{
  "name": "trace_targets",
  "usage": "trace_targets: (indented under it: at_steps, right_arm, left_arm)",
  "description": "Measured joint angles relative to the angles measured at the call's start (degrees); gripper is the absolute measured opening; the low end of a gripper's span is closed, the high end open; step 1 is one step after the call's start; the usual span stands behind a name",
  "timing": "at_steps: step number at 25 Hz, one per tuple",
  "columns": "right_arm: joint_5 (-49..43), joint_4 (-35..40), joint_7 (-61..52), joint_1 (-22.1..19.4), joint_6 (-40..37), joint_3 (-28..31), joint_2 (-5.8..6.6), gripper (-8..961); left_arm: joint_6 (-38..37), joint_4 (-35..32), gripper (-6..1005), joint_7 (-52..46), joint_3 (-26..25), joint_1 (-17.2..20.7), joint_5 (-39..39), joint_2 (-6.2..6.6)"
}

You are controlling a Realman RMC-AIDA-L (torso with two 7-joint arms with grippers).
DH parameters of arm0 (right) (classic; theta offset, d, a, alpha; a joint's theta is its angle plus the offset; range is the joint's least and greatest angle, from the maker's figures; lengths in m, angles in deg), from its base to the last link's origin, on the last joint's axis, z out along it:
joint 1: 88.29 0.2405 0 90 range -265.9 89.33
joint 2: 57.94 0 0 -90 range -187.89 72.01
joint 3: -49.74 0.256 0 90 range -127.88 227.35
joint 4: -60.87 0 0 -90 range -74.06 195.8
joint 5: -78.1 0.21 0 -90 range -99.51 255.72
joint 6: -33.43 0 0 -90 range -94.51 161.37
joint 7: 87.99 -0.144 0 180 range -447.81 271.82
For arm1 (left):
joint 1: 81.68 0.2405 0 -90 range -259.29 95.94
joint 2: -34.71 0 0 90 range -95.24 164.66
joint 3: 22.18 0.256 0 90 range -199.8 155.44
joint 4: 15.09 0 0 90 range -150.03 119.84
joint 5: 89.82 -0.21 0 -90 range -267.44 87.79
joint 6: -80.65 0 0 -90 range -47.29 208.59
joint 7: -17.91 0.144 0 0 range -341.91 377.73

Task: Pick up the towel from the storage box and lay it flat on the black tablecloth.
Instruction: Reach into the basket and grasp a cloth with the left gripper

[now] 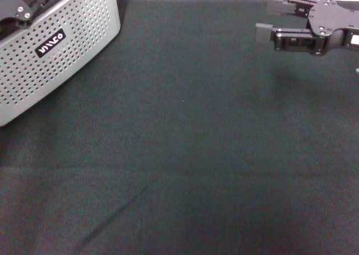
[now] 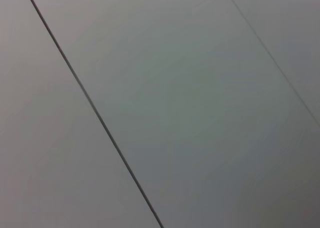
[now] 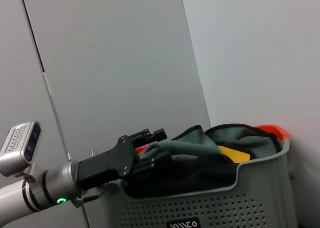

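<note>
A: Where's the towel [image 3: 227, 149]?

B: Bunched in the box [image 3: 260, 188], grey folds up, a bit of yellow showing. The box sits at the far left corner of the cloth [image 1: 196, 154].

A: And the left gripper [image 3: 162, 150]?

B: Reaching over the box rim, its jaws against a grey fold, as the right wrist view shows. They haven't closed on it yet. I'd judge this is the pick-up step.

A: The right gripper [image 1: 268, 21]?

B: Hovering over the far right of the cloth, jaws wide and holding nothing. Probably it waits there to help spread the towel. The cloth between the 2 is bare, presumably kept free for laying it flat.
</note>
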Motion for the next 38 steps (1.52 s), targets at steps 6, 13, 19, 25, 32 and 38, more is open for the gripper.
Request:
trace_targets:
  at_steps: [6,13,19,25,32,38]
  right_arm:
    - [0.00,0.00,0.00,0.04,-0.27,-0.09,0.00,856]
    - [0.00,0.01,-0.01,0.03,-0.28,-0.18,0.00,856]
    - [0.00,0.02,-0.16,0.00,-0.21,-0.11,-0.12,856]
    - [0.00,0.02,-0.18,0.02,-0.13,-0.08,-0.12,856]
    - [0.00,0.03,-0.17,0.03,0.04,-0.08,-0.10,856]
    - [0.00,0.15,-0.33,0.01,0.15,-0.08,-0.25,856]
  left_arm:
    - [0.93,0.42,570,1.10,0.80,0.32,-0.01,-0.07]
    - [4.66,0.88,559,6.23,2.87,0.49,5.09,-0.12]
    - [8.01,1.57,550,9.12,4.04,-0.14,8.58,0.02]
    - [8.16,1.96,541,9.74,4.32,0.06,8.62,0.03]
    - [8.27,2.69,475,10.01,4.39,-0.06,8.71,0.03]
    - [9.59,4.09,355,9.94,4.31,-1.28,8.86,0.03]
